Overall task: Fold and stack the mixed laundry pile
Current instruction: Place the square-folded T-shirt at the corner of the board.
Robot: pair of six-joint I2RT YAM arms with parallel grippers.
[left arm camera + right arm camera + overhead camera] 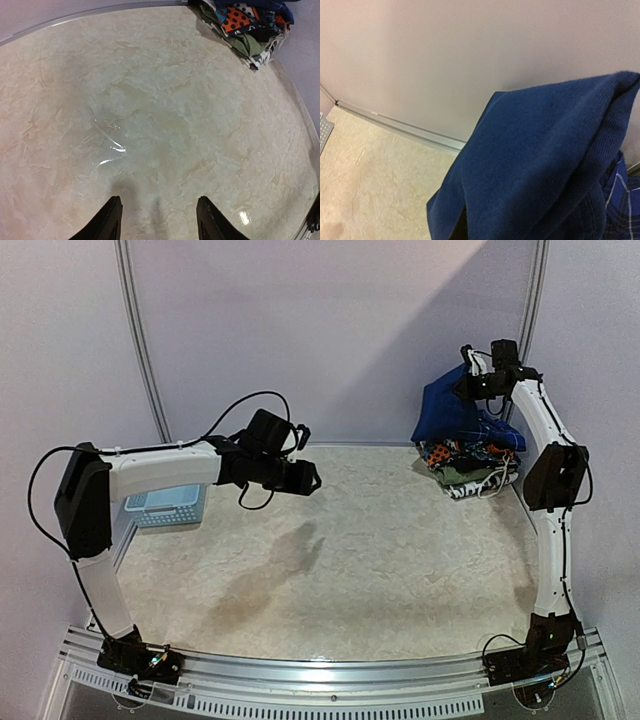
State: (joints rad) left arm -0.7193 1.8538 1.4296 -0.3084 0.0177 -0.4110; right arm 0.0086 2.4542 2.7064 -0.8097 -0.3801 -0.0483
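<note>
The laundry pile [468,462] sits in the far right corner of the surface [350,560], close to the wall [330,340]. It is a stack of folded clothes, laid one on another. One bit has orange and black spots, one bit is green, and one bit low down is black and white.

One piece, a big blue cloth [450,410], is being laid on top of the pile. Its top is high in the air and its lower end hangs down to the stack. The right fingers [474,383] are at the top of the blue cloth. They are pressed together and pinch it. In the right wrist view the blue cloth fills about a third of the picture and hides the fingers. Low on the right, a blue and black plaid cloth [620,200] peeks out from under it.

The right arm [555,500] stands tall along the right side of the surface and bends over the pile.

The left fingers [305,478] are well apart from the pile. They hang in the air over the left middle of the surface. They are spread apart and hold nothing. The left wrist view looks down past the two black fingers at the bare surface between them, with the pile far off in the top right corner. The left arm [165,465] throws a soft shadow on the surface.

A light blue basket [165,505] with little slots sits at the left edge of the surface. The left arm hides part of it.
</note>
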